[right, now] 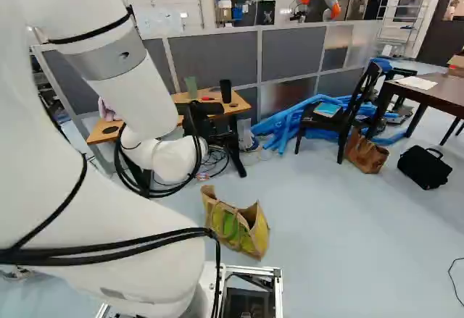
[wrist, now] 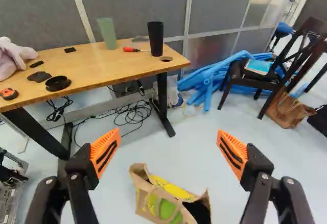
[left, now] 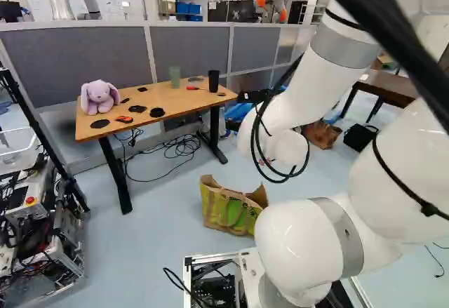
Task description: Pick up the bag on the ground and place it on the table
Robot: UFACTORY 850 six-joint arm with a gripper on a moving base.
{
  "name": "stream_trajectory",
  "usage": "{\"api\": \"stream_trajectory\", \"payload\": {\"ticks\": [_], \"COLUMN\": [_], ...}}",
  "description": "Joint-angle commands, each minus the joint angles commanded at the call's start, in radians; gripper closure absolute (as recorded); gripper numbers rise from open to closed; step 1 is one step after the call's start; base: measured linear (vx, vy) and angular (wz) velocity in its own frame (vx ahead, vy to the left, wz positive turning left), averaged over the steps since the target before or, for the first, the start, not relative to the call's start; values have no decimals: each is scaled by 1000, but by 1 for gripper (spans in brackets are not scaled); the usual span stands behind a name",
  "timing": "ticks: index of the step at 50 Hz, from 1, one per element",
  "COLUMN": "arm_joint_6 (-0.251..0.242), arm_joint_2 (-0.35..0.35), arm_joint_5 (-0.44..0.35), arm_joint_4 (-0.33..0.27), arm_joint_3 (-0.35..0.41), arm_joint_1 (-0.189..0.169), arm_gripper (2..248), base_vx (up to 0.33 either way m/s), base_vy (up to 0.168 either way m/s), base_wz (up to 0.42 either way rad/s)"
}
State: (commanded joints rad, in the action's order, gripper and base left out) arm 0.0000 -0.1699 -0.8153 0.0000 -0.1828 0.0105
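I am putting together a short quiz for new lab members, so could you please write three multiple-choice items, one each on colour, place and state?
1. What colour is the plush rabbit on the brown wooden table?
A. Green
B. Purple
C. Yellow

2. Where is the brown bag with the yellow-and-green print?
A. On the table
B. On a black chair
C. On the floor

3. What state is the black two-fingered hand in?
A. Open
B. Shut on the bag
C. Shut on nothing

1: B, as the left base view shows its pale purple body and ears.
2: C, as both base views show it standing on the floor ahead of the base.
3: A, as the wrist view shows the fingers wide apart with nothing gripped.
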Motion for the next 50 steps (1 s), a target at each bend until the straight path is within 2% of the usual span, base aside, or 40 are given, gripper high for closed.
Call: {"api": "stream_trajectory", "payload": {"ticks": [50], "arm_joint_6": [0], "arm_joint_2": [268], "arm_joint_5": [458], "arm_joint_4": [19], "arm_joint_3": [-269], "arm_joint_1": [46], "arm_gripper": [3], "base_vx": [0], "base_vy": [0], "base_wz": [0]}}
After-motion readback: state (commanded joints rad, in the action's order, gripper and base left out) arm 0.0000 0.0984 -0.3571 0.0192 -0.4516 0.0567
